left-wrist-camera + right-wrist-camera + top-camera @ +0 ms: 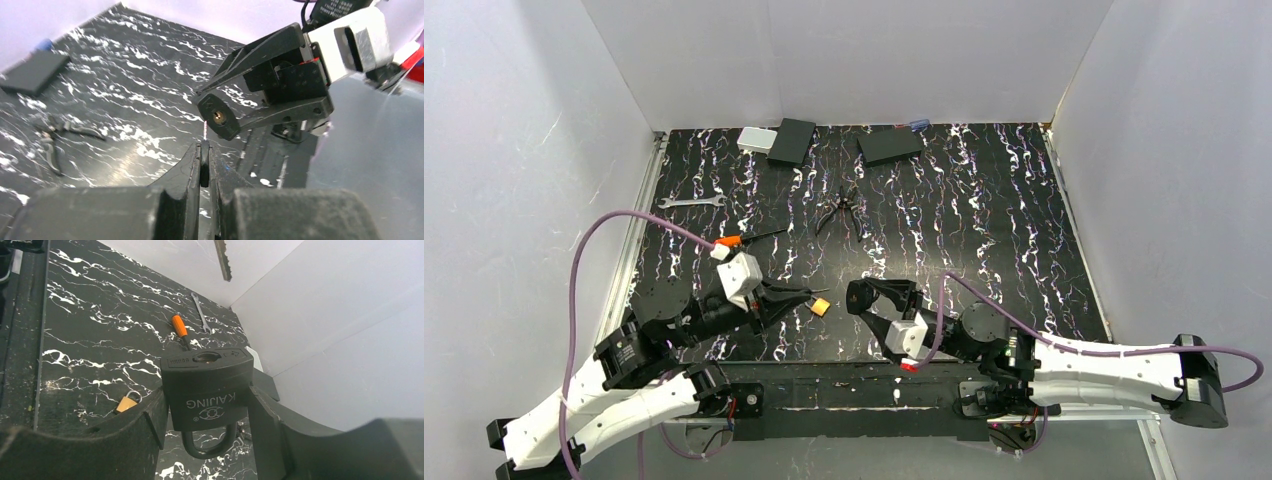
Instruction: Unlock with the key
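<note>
- Left gripper (812,296) clamping shut on thin metal key (205,134), seen edge-on, blade pointing at the keyhole.
- Right gripper (871,300) gripping black rectangular padlock (207,385) by its sides, keyhole end facing the left arm.
- Key tip and keyhole hanging near each other above the table, a small gap showing from above.
- Small brass-coloured padlock (820,308) lying on the surface just below that gap.
- Black white-veined tabletop (984,220) stretching wide between right gripper and right wall.
- Orange-handled screwdriver (744,239), silver wrench (690,202) and black pliers (839,212) lying farther back.
- 2 flat black boxes (792,141) and a white box (756,139) sitting against the rear wall.
- White walls (864,60) enclosing 3 sides.
</note>
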{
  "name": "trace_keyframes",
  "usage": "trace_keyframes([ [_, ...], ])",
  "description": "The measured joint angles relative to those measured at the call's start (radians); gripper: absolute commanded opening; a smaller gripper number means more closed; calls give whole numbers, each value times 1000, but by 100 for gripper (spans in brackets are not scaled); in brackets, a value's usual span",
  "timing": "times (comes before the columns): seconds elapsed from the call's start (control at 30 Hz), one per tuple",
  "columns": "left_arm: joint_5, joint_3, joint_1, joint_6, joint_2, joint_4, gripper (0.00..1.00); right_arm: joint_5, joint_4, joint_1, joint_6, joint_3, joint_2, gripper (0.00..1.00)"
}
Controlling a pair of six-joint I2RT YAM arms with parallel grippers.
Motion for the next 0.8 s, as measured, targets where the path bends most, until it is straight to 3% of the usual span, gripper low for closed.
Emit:
trace_keyframes([
  [0.07, 12, -1, 0, 84, -4, 9, 9, 0, -19, 0, 18, 4, -12, 1],
  [0.17, 107, -17, 1, 304, -8, 8, 0, -1, -57, 0, 47, 19, -27, 1],
  [0.27, 298, -48, 1, 609, -26, -79, 0, -4, -100, 0, 71, 39, -35, 1],
  [0.43, 426, -80, 0, 972, -73, -127, 0, -5, -164, 0, 118, 50, -64, 1],
  [0.8, 402, -101, 0, 1533, -35, -138, 0, -5, -326, 0, 248, 137, -46, 1],
])
